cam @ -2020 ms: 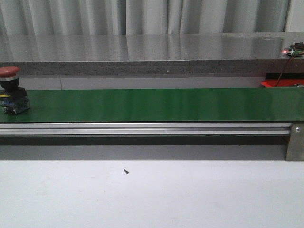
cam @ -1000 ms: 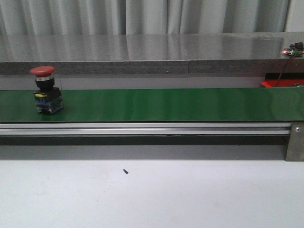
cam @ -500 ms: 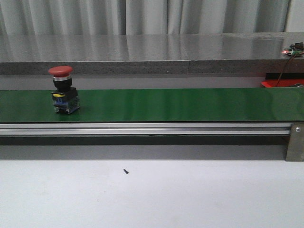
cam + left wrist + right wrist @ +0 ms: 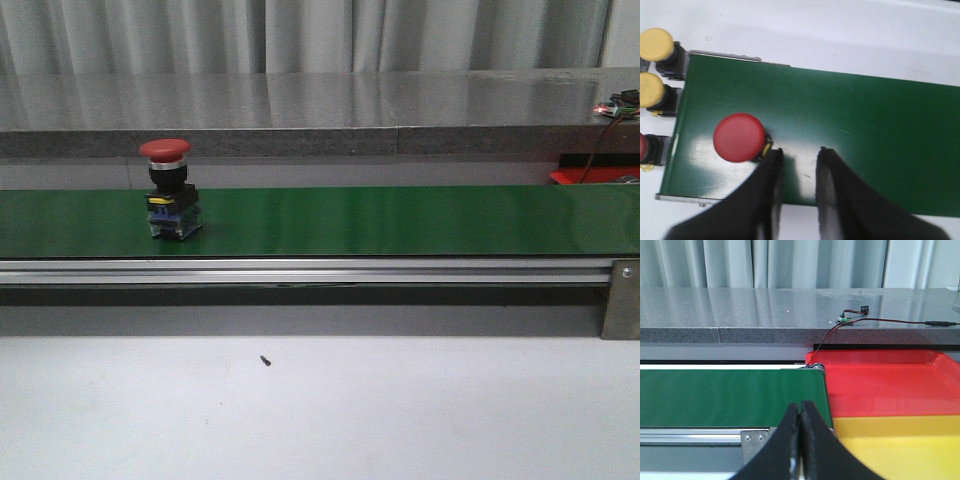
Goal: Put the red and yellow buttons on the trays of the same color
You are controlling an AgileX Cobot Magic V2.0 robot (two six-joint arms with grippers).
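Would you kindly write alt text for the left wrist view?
A red mushroom-head push button stands on a green conveyor belt, just beside the open black left gripper. Past the belt's end, two yellow mushroom-head buttons and part of another red one wait on a white surface.

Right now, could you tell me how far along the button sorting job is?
Nothing looks sorted yet: the visible parts of the red tray and yellow tray hold no buttons. In hand: a red button stands on the green belt, with the open left gripper beside it; the right gripper is shut, holding nothing. Two yellow buttons wait off the belt's end.
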